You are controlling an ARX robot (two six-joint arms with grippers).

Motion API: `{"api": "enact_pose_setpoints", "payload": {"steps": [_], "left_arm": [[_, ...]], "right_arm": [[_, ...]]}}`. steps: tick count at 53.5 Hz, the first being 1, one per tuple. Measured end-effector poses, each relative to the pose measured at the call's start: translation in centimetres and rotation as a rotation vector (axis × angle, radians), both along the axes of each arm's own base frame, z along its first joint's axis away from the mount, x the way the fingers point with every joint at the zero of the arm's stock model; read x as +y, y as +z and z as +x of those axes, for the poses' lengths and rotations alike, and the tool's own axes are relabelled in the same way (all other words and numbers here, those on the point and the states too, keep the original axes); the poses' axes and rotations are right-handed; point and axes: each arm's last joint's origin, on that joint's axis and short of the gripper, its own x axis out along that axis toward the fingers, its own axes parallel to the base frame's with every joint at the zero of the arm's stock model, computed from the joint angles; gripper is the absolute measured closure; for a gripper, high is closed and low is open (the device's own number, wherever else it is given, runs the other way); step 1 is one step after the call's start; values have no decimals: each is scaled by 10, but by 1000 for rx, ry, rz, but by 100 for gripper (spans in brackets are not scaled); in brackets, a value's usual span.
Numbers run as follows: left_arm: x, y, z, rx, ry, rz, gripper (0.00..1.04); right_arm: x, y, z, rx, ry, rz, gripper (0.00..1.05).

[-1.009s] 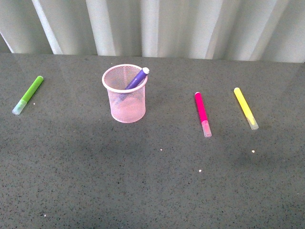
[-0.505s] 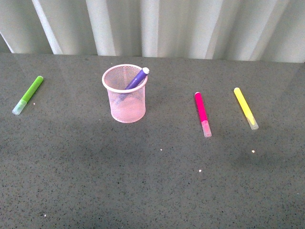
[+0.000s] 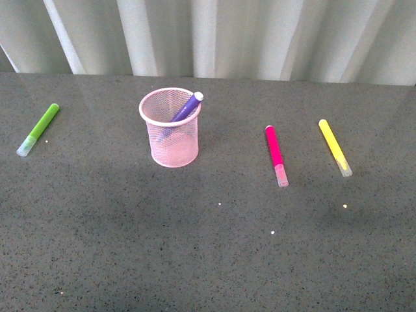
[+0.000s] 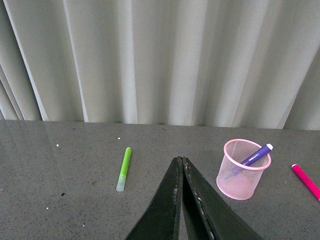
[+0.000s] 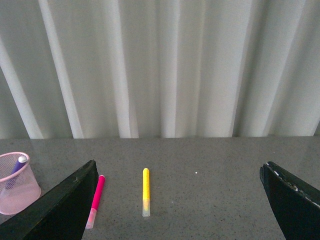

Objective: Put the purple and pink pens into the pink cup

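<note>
The pink cup (image 3: 171, 127) stands upright on the dark table, left of centre in the front view. The purple pen (image 3: 185, 108) leans inside it, its tip over the rim. The pink pen (image 3: 275, 155) lies flat on the table to the cup's right, pale cap toward me. Neither gripper shows in the front view. My left gripper (image 4: 180, 161) is shut and empty, held above the table short of the cup (image 4: 243, 169). My right gripper (image 5: 177, 170) is open wide and empty, with the pink pen (image 5: 95, 199) by its left finger.
A lime-green marker (image 3: 39, 129) lies at the far left of the table. A yellow marker (image 3: 335, 147) lies right of the pink pen and shows in the right wrist view (image 5: 145, 191). A pale pleated curtain (image 3: 208, 36) closes off the table's far edge.
</note>
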Motion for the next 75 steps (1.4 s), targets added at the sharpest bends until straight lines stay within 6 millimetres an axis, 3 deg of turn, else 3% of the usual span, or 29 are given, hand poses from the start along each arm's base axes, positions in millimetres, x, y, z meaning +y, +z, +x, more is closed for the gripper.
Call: {"api": "enact_pose_setpoints", "payload": {"steps": [23, 30, 37, 44, 57, 75], "left_arm": [[0, 0, 0, 0, 0, 1, 33], [0, 0, 0, 0, 0, 1, 6], [0, 0, 0, 0, -2, 1, 7], [0, 0, 0, 0, 0, 1, 7], [0, 0, 0, 0, 0, 1, 7], [0, 0, 0, 0, 0, 1, 7]], "right_arm": [[0, 0, 0, 0, 0, 0, 7], [0, 0, 0, 0, 0, 0, 7], [5, -4, 8, 187, 272, -104, 7], [16, 5, 26, 184, 331, -153, 7], [48, 35, 80, 167, 330, -145, 7], [103, 29, 155, 439, 211, 8, 7]]}}
